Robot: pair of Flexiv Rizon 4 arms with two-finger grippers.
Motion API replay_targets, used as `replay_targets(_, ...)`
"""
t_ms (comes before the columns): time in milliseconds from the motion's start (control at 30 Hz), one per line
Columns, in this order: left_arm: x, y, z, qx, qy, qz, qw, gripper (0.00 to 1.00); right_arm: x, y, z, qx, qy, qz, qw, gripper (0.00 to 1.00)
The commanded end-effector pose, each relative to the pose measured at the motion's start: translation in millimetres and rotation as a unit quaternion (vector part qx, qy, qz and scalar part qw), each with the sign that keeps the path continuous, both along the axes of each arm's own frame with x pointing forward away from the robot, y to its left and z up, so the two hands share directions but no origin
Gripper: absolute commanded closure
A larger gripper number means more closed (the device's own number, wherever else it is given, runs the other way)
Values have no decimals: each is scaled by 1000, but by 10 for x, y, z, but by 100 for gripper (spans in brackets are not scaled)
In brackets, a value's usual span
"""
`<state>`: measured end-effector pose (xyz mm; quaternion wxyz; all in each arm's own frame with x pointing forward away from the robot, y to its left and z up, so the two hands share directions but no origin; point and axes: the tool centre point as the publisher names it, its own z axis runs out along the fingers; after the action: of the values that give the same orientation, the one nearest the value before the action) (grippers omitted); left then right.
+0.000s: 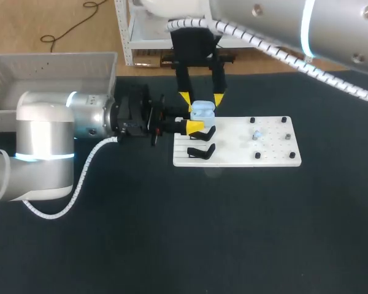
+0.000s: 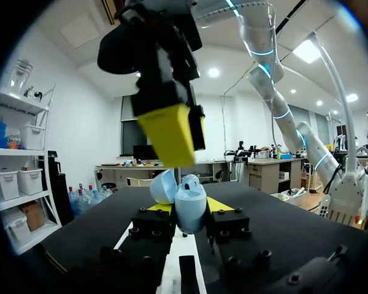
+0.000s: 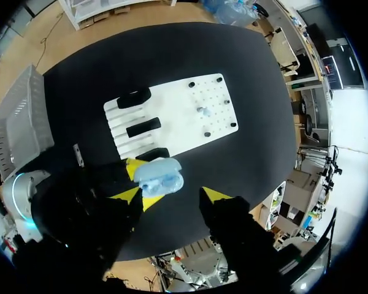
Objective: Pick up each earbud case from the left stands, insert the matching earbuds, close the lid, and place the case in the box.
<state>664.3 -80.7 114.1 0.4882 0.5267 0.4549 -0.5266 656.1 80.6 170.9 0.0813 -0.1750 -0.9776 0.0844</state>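
The case [image 1: 203, 110] sits pinched in the left end effector [image 2: 189, 207]. Its yellow tips press the case from two sides, just over the left edge of the white board [image 1: 276, 156], toward the far middle of the desk [image 1: 172, 245]. In the left wrist view the lid is tipped back and open. Whether the wells are filled I cannot tell, though one looks filled from the left wrist view.

The right end effector [image 1: 201, 98] hangs directly above the case with its fingers spread, one tip off each end of it and touching neither. The case's long axis runs along the board's long edge, the same line the spread fingers stand on. A straight descent would therefore bracket the case lengthwise rather than across it.

One earbud lies on the board's right half, well apart from the case and out along that same axis. The right arm is the free one, so I judge the fetch falls to it, as a sideways shift toward the desk's right edge and then down. The left arm need only hold the case level meanwhile.

The stands [image 1: 199, 152] line the board's left edge. The box [image 1: 49, 67] waits at the desk's far left corner, on the left arm's side.
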Motion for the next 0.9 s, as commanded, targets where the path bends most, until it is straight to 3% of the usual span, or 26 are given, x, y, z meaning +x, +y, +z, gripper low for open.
replay_targets(33, 5, 1, -5, 0, 0, -1, 1000, 100, -291, -339, 58, 62, -42, 11, 997, 65)
replay_targets(167, 5, 1, -5, 0, 0, -1, 1000, 100, -379, -505, 138, 116, -82, 36, 989, 64)
replay_targets(267, 5, 1, -5, 0, 0, -1, 1000, 100, -425, -609, 181, 134, -126, 57, 981, 63)
replay_targets(467, 5, 1, -5, 0, 0, -1, 1000, 100, -492, -758, 173, 135, -217, 99, 962, 61)
replay_targets(533, 5, 1, -5, 0, 0, -1, 1000, 100, -477, -820, 130, 138, -234, 101, 957, 62)
replay_targets(733, 5, 1, -5, 0, 0, -1, 1000, 100, -335, -1030, -32, 149, -261, 87, 950, 57)
replay_targets(900, 5, 1, -5, 0, 0, -1, 1000, 100, -194, -1174, -176, 175, -257, 72, 948, 58)
